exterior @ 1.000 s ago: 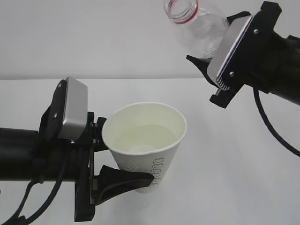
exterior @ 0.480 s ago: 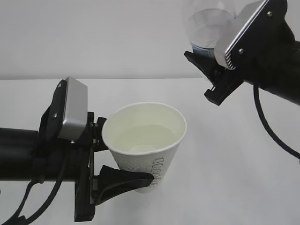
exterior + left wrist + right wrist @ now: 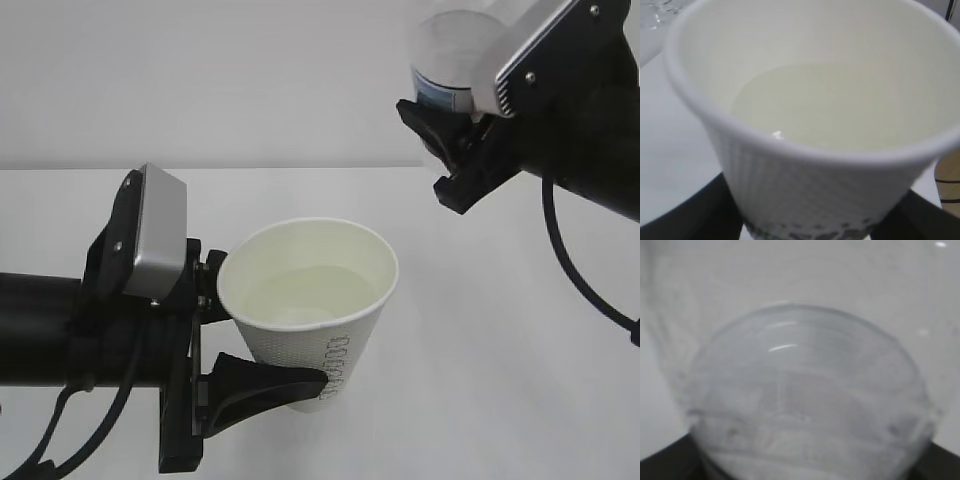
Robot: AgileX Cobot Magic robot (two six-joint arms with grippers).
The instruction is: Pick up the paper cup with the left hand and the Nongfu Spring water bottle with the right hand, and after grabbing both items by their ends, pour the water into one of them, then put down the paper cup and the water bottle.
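The white paper cup (image 3: pixel 310 310) hangs above the table with water (image 3: pixel 310 290) in it. My left gripper (image 3: pixel 262 345) is shut on its lower part, one curved black finger (image 3: pixel 265 385) across its near side. In the left wrist view the paper cup (image 3: pixel 805 175) fills the frame, the water (image 3: pixel 820 107) lying still inside. At the upper right my right gripper (image 3: pixel 450 125) is shut on the base end of the clear Nongfu Spring water bottle (image 3: pixel 450 60), which rises out of the top of the frame; its mouth is out of view. The water bottle (image 3: pixel 805 390) fills the right wrist view, blurred.
A white table (image 3: pixel 500 350) lies below both arms, with a pale wall (image 3: pixel 200 80) behind. A black cable (image 3: pixel 580 280) hangs from the right arm at the right edge.
The right gripper has swung the bottle from tilted with its red-ringed mouth toward the cup to nearly upright, mouth now out of frame above. The left gripper and the cup have not moved.
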